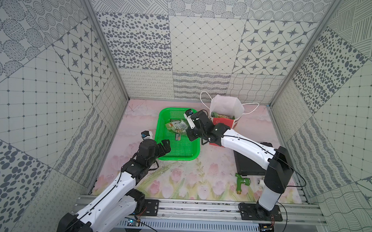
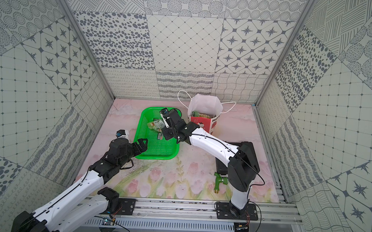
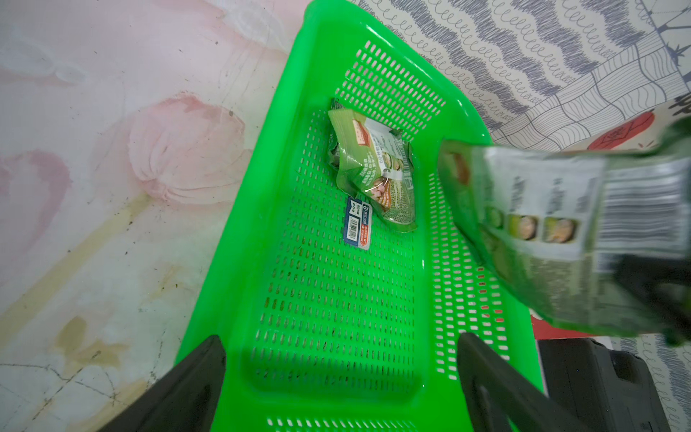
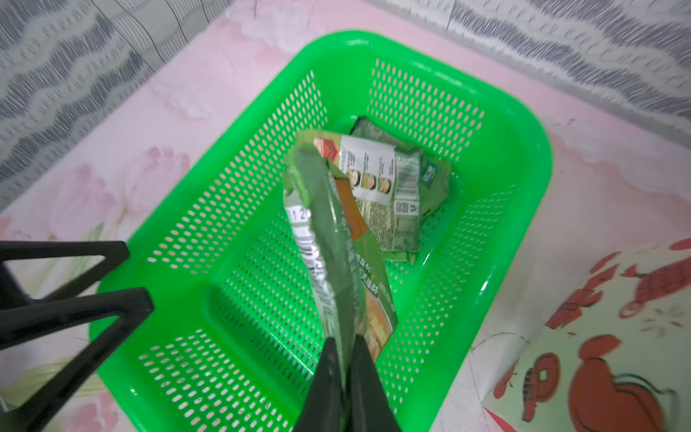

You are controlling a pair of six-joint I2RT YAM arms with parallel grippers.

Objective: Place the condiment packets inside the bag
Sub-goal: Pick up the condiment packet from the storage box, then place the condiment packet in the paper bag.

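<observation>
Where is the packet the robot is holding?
In the right wrist view, the packet hangs pinched in the right gripper above the green basket, near the edge beside the bag.

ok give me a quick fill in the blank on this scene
1. The right hand is ____ on a flat green condiment packet.
2. The left hand hovers ____ over the green plastic mesh basket.
3. The upright paper gift bag, white inside, has a ____ front.
Missing: shut, open, red.
</observation>
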